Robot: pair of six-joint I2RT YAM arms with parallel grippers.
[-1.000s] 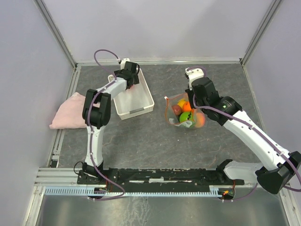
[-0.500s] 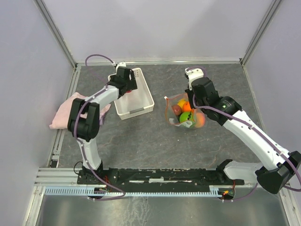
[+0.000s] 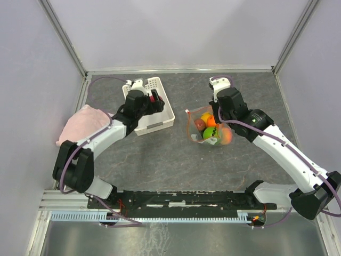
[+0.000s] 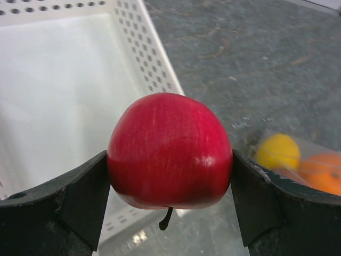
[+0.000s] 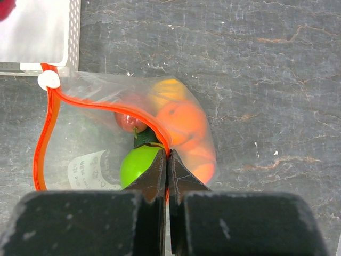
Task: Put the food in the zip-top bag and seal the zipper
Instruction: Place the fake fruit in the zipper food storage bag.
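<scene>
My left gripper (image 3: 156,99) is shut on a red toy apple (image 4: 169,150) and holds it over the right rim of the white basket (image 3: 159,119); the apple also shows in the top view (image 3: 154,98). The clear zip-top bag (image 3: 209,128) lies right of the basket and holds several fruits: orange (image 5: 178,118), yellow (image 5: 166,88), bright green (image 5: 137,163), dark green and red-pink. My right gripper (image 5: 167,156) is shut on the bag's orange-red zipper (image 5: 45,137) and holds the mouth open toward the left. A white slider (image 5: 48,80) sits at the zipper's far end.
The white perforated basket (image 4: 152,58) looks empty inside. A pink cloth (image 3: 79,124) lies at the left edge of the grey table. Metal rails frame the work area.
My left arm has swung up and right from the basket's far end, carrying the red apple over the basket toward its right rim. The right arm and bag have not moved.
</scene>
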